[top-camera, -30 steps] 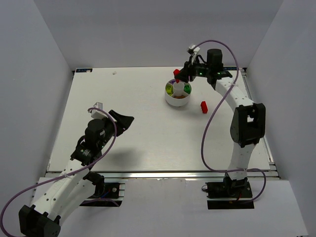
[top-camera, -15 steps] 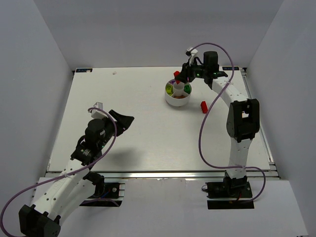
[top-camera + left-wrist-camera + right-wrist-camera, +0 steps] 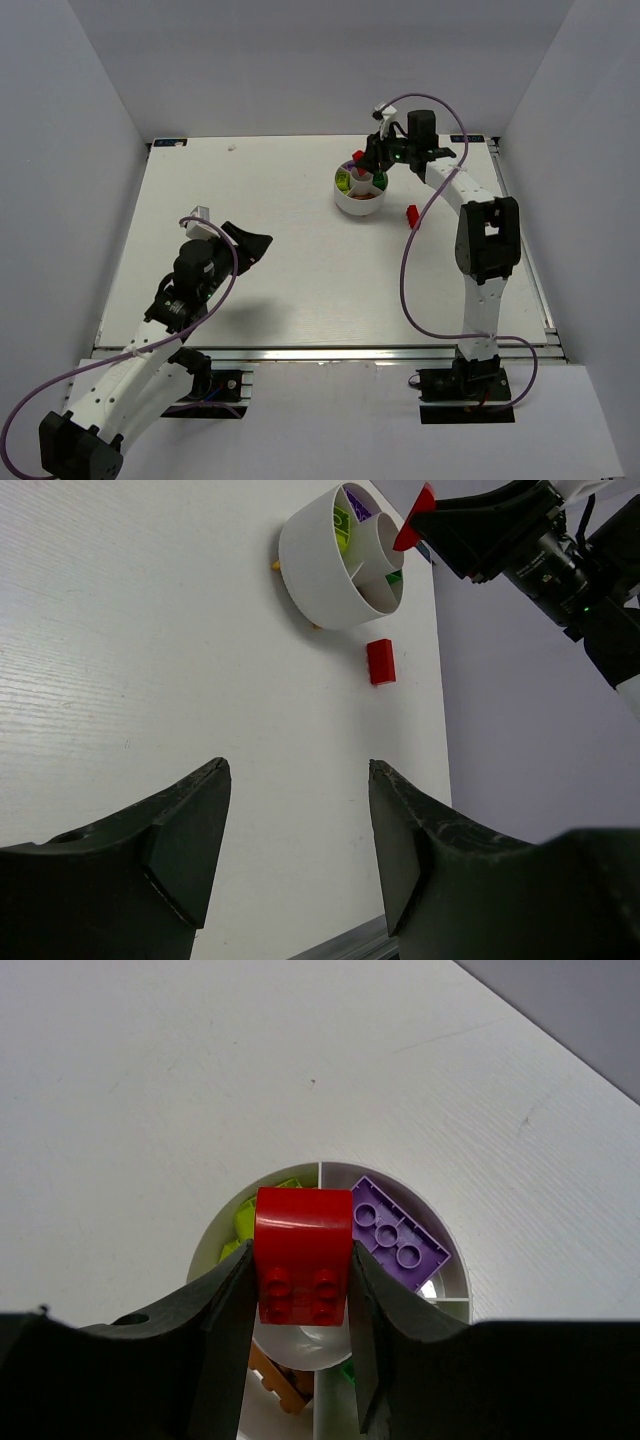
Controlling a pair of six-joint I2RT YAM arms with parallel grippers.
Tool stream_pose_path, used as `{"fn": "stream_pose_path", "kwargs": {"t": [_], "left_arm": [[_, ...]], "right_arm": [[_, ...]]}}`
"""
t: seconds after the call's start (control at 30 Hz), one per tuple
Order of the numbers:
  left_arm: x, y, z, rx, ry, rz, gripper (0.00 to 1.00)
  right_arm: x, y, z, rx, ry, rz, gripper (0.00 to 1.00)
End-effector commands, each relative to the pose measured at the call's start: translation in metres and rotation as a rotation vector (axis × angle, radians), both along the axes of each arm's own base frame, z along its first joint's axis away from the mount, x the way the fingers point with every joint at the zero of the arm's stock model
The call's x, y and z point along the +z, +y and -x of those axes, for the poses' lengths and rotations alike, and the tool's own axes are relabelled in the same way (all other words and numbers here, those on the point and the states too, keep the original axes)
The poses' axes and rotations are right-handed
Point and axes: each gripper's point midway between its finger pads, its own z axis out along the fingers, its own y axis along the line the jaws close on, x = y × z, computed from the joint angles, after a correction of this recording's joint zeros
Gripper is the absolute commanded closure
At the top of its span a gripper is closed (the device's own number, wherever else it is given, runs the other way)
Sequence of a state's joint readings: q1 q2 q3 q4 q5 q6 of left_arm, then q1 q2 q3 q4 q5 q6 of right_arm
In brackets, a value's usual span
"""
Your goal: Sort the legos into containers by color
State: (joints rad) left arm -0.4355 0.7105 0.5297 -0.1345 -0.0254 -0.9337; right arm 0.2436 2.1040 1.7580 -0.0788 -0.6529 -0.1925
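Hanging over the white dish (image 3: pixel 358 207), right claw (image 3: pixel 360 160) is clamped on a red brick (image 3: pixel 302 1252). The brick sits snug between both fingers, four studs showing toward the wrist camera, clear of the dish.

Directly under the held brick: the dish's round centre well (image 3: pixel 320 1340).

From the wrist view, off the right finger: a purple brick (image 3: pixel 398 1235) lying flat in its wedge. Off the left finger: yellow-green bricks (image 3: pixel 245 1222) in another wedge. Lower down, by the left finger: an orange brick (image 3: pixel 278 1378). A sliver of dark green (image 3: pixel 347 1370) shows by the right finger.

A second red brick (image 3: pixel 380 662) lies on the table (image 3: pixel 280 230) outside the dish, near it but not touching, beside the right arm.

Left claw (image 3: pixel 295 780) hovers above bare table well away from the dish, fingers spread wide, nothing between them. Dish and loose red brick sit far ahead of it.
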Motion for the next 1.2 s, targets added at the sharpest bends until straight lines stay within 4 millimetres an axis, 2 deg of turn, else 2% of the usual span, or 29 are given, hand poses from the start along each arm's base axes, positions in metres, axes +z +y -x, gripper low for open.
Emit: {"fn": "stream_pose_path", "kwargs": {"t": [0.0, 0.13, 0.2, 0.27, 0.47, 0.5, 0.57, 0.6, 0.63, 0.7, 0.77, 0.83, 0.9, 1.13, 1.17], "left_arm": [[0.013, -0.001, -0.001, -0.002, -0.031, 0.012, 0.33], [0.014, -0.001, -0.002, -0.001, -0.032, 0.014, 0.33], [0.014, -0.002, -0.002, -0.003, -0.032, 0.013, 0.33], [0.014, -0.002, -0.003, -0.005, -0.032, 0.013, 0.33], [0.014, -0.003, -0.003, -0.008, -0.036, 0.014, 0.32], [0.015, -0.002, -0.003, -0.007, -0.038, 0.013, 0.32], [0.015, -0.001, -0.002, -0.004, -0.039, 0.011, 0.32], [0.016, -0.001, -0.001, -0.003, -0.044, 0.013, 0.32], [0.016, 0.000, -0.001, 0.000, -0.047, 0.014, 0.32], [0.015, 0.001, 0.000, 0.004, -0.052, 0.017, 0.32], [0.013, 0.000, 0.000, 0.000, -0.050, 0.021, 0.32], [0.009, -0.001, 0.000, -0.004, -0.044, 0.020, 0.32], [0.009, -0.002, -0.001, -0.006, -0.044, 0.024, 0.32], [0.009, -0.001, 0.001, -0.005, -0.041, 0.031, 0.32], [0.008, -0.001, 0.002, -0.003, -0.040, 0.030, 0.32]], "right_arm": [[0.006, 0.001, -0.010, -0.006, -0.045, 0.013, 0.62], [0.004, 0.000, -0.010, -0.010, -0.038, 0.017, 0.52], [0.008, 0.000, -0.009, -0.009, -0.044, 0.015, 0.45], [0.012, 0.000, -0.008, -0.009, -0.047, 0.014, 0.42], [0.041, -0.008, 0.001, -0.030, -0.069, 0.024, 0.33], [0.054, -0.013, 0.004, -0.046, -0.088, 0.025, 0.28], [0.057, -0.026, 0.003, -0.112, -0.077, 0.045, 0.22], [0.066, -0.038, 0.002, -0.159, -0.080, 0.051, 0.20], [0.068, -0.051, 0.005, -0.187, -0.055, 0.059, 0.24], [0.059, -0.073, 0.006, -0.296, 0.011, 0.127, 0.33], [0.041, -0.099, 0.010, -0.387, 0.073, 0.248, 0.36], [0.020, -0.117, 0.022, -0.426, 0.161, 0.307, 0.38], [-0.009, -0.137, 0.034, -0.491, 0.274, 0.380, 0.42], [-0.058, -0.161, 0.046, -0.599, 0.414, 0.498, 0.44], [-0.072, -0.166, 0.046, -0.617, 0.441, 0.527, 0.44]]}}
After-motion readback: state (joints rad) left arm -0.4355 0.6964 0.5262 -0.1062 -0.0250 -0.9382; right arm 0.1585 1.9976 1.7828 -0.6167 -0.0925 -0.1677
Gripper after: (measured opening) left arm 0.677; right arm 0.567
